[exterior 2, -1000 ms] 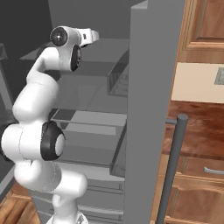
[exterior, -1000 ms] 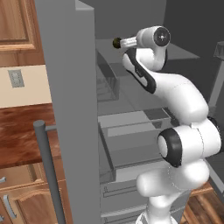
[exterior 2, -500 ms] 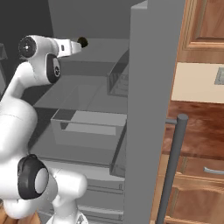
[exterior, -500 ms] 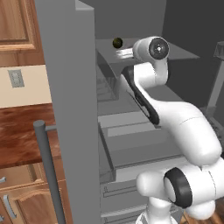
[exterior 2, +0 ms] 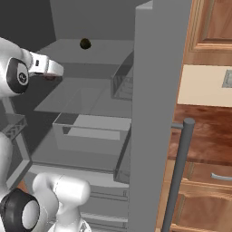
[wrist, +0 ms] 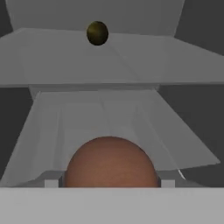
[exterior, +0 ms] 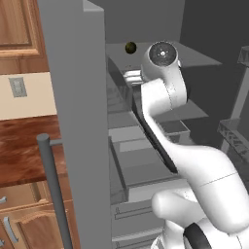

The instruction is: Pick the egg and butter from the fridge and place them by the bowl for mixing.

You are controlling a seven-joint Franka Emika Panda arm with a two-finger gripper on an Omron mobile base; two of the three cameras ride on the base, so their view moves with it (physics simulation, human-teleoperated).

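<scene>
The arm has been drawn back and lowered since a second ago. In the hand view the egg [wrist: 110,162] is being framed at 6 o'clock, held between the gripper's jaws. The dark ball [wrist: 97,33] is sitting at 12 o'clock on the upper shelf [wrist: 131,61].

1. The claw [exterior 2: 58,70] reaches into the open fridge [exterior: 146,121], level with a middle shelf [wrist: 109,118].
2. The egg [wrist: 110,162] is held between the claw's fingers, off the shelf.
3. A small ball [wrist: 97,33] rests on the shelf above, beyond the egg and higher than the claw.
4. A drawer [exterior 2: 90,131] sits below the claw.
5. The fridge door [exterior 2: 154,113] stands open to the claw's right, its bar handle [exterior 2: 177,172] on the outer face.
</scene>
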